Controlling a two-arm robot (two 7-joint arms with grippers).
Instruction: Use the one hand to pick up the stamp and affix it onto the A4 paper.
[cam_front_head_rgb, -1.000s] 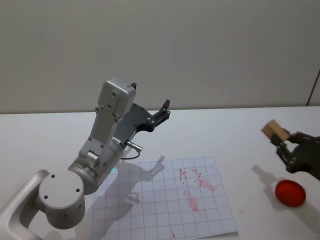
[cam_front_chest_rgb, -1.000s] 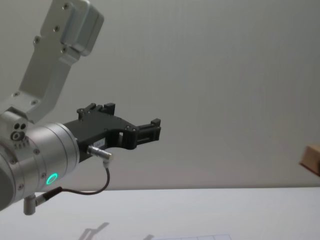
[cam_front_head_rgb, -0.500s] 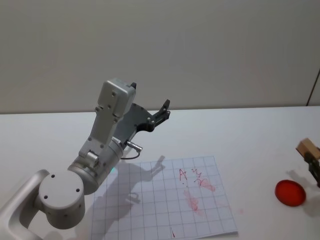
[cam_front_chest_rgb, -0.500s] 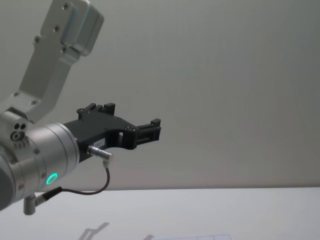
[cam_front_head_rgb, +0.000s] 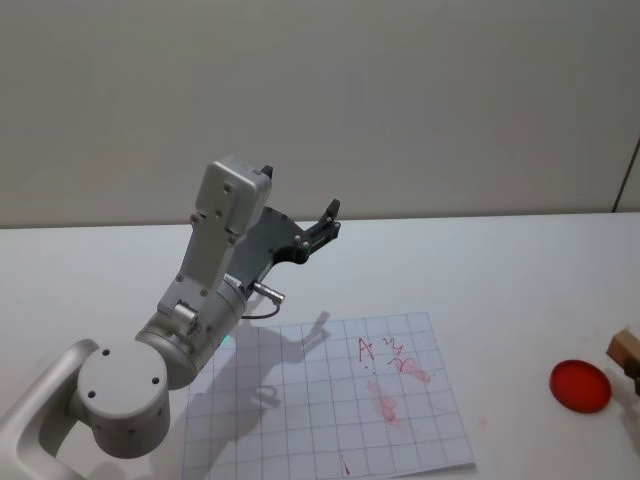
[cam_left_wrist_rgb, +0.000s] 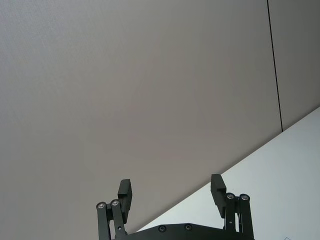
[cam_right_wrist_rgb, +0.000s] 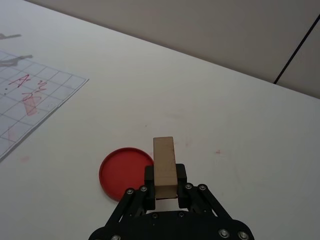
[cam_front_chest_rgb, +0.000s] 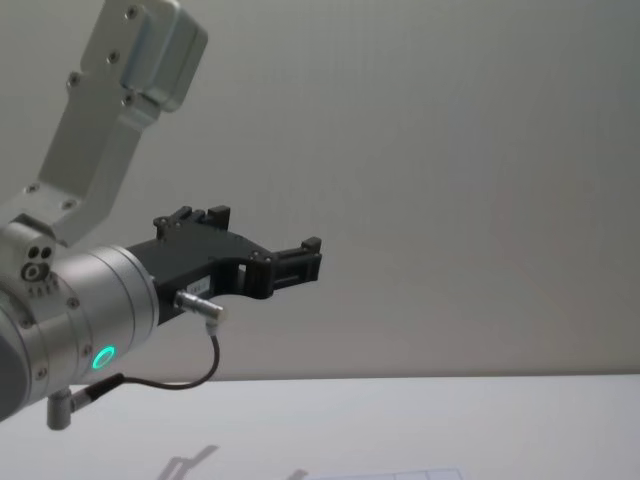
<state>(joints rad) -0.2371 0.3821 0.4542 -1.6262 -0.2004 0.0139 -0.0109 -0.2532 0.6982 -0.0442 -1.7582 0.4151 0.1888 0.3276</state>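
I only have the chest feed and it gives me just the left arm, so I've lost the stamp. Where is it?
Observer: The right gripper is shut on the stamp, off to the right of the A4 paper.
Operator: Anything near it?
Observer: A red disc lies on the table just beside the gripper.
Operator: Is the paper marked?
Observer: Yes, red marks sit on its right half.
Operator: And the left gripper?
Observer: The left gripper is open, raised in the air.
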